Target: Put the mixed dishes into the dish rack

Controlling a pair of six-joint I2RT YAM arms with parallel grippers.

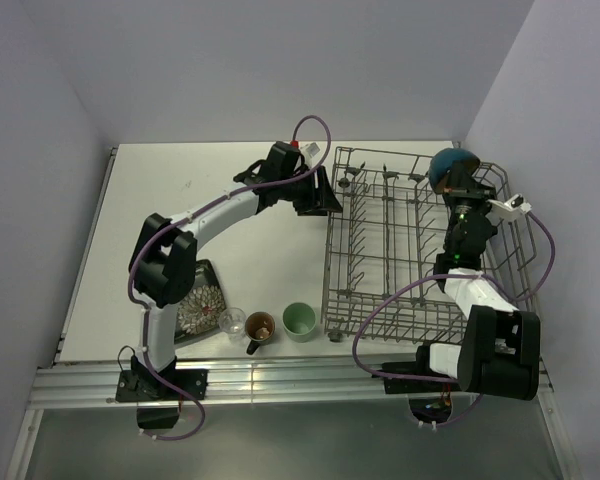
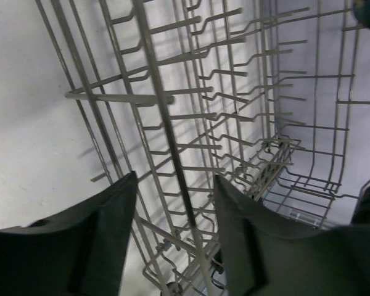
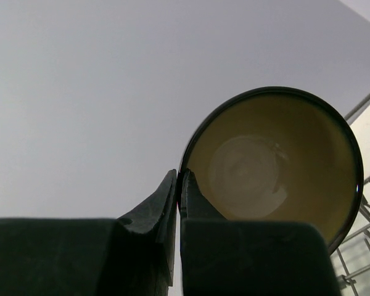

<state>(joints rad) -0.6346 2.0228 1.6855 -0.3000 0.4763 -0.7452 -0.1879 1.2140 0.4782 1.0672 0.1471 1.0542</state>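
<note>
The grey wire dish rack (image 1: pixel 332 250) stands at the right of the table. My right gripper (image 1: pixel 457 186) is shut on the rim of the dark bowl (image 1: pixel 446 166) and holds it above the rack's far right corner. In the right wrist view the fingers (image 3: pixel 179 180) pinch the rim and the bowl's tan inside (image 3: pixel 277 166) faces the camera. My left gripper (image 1: pixel 323 200) is open at the rack's left rim, and a rack wire (image 2: pixel 172 142) runs between its fingers (image 2: pixel 120 203). The square floral plate (image 1: pixel 196 300), clear glass (image 1: pixel 232 320), brown mug (image 1: pixel 260 326) and pale green cup (image 1: pixel 299 320) sit at the table's front.
The table's front metal edge (image 1: pixel 280 380) runs below the dishes. Walls close in behind and on both sides. The left arm's elbow (image 1: pixel 165 260) hangs above the plate. Upright tines (image 2: pixel 234 92) fill the rack's floor.
</note>
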